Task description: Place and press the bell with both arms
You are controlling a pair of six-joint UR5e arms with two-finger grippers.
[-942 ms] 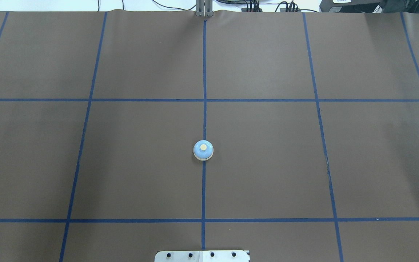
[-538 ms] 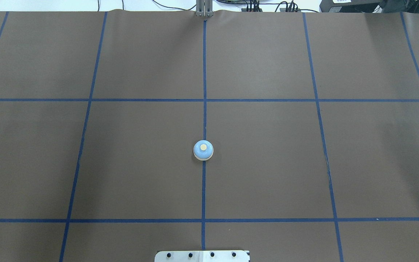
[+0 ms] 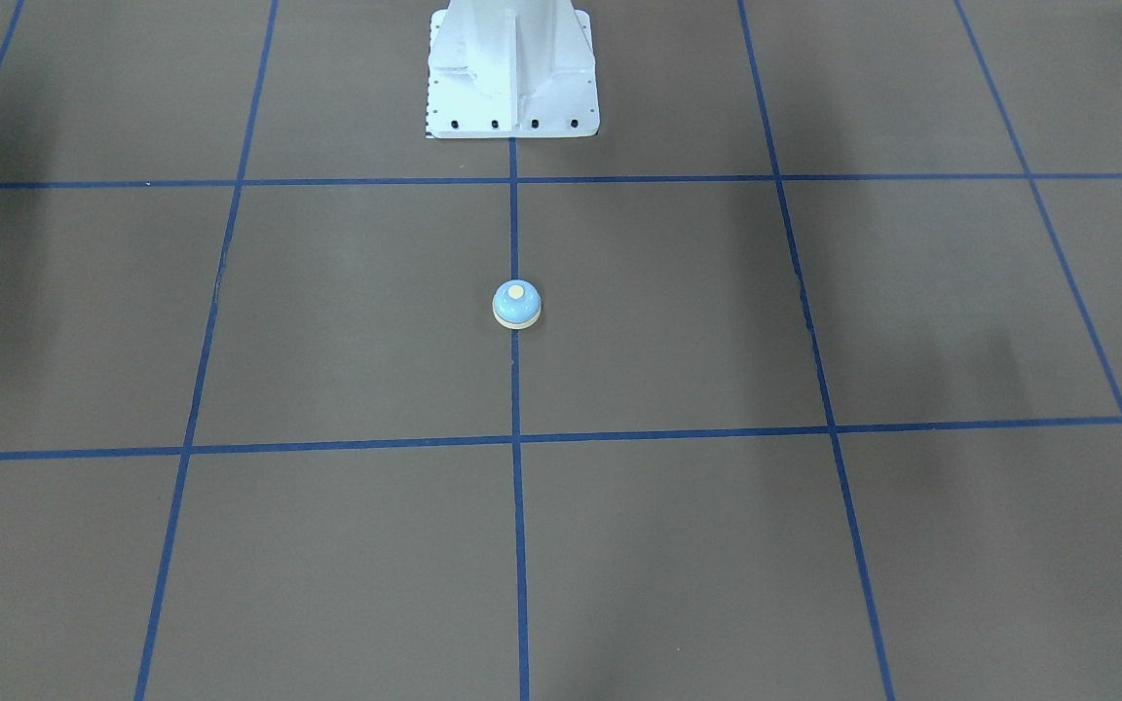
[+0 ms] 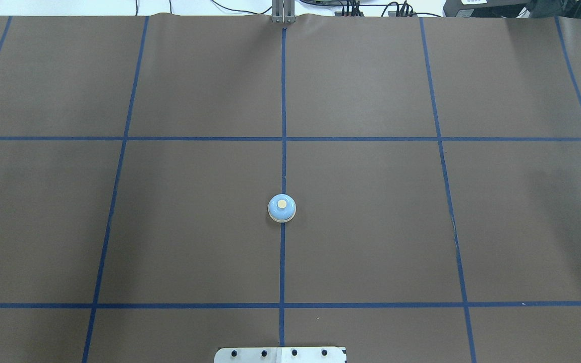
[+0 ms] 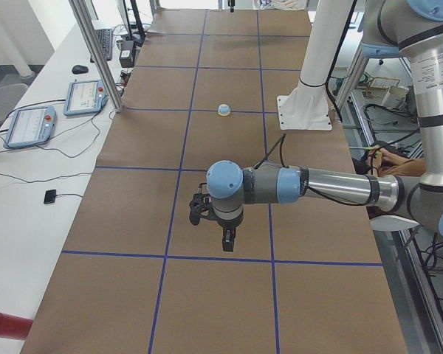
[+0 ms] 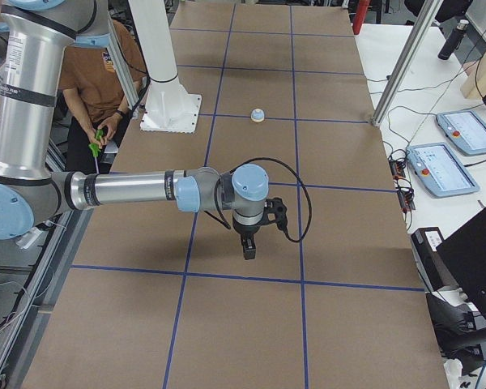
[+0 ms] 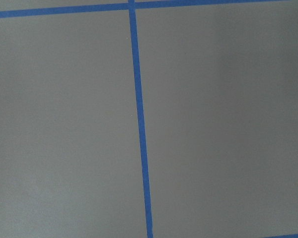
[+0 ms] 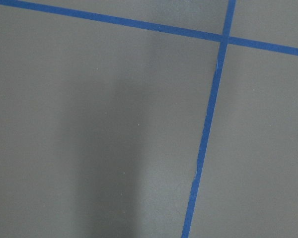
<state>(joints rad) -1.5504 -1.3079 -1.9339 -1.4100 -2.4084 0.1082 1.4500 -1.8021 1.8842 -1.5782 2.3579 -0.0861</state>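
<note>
- The left arm (image 5: 332, 188) is reaching out level over the table (image 4: 194, 227), as seen from the left-end view.
- The left gripper (image 5: 226, 242) is hanging from the wrist and pointing down at the brown cover, close to a crosswise strip of blue tape (image 4: 283, 101).
- The left gripper's state cannot be told: it is showing only in the left-end view, and its fingers are not resolving there.
- The left wrist camera is showing only the brown cover and tape lines.
- The bell (image 4: 282, 208) is standing upright on the table with its cream button facing up.
- The bell is sitting on the centre tape line, in the grid row just in front of the pedestal (image 3: 512, 68).
- The bell is standing well apart from both grippers, roughly midway along the table between them.
- The right arm (image 6: 138, 189) is reaching out level over the table, as seen from the right-end view.
- The right gripper (image 6: 248, 250) is pointing down at the cover, close to a crosswise tape line.
- The right gripper's state cannot be told either: it is appearing only in the right-end view.
- The right wrist camera is showing the brown cover and one tape crossing.
- A person (image 6: 97, 73) in an orange shirt is sitting behind the pedestal.
</note>
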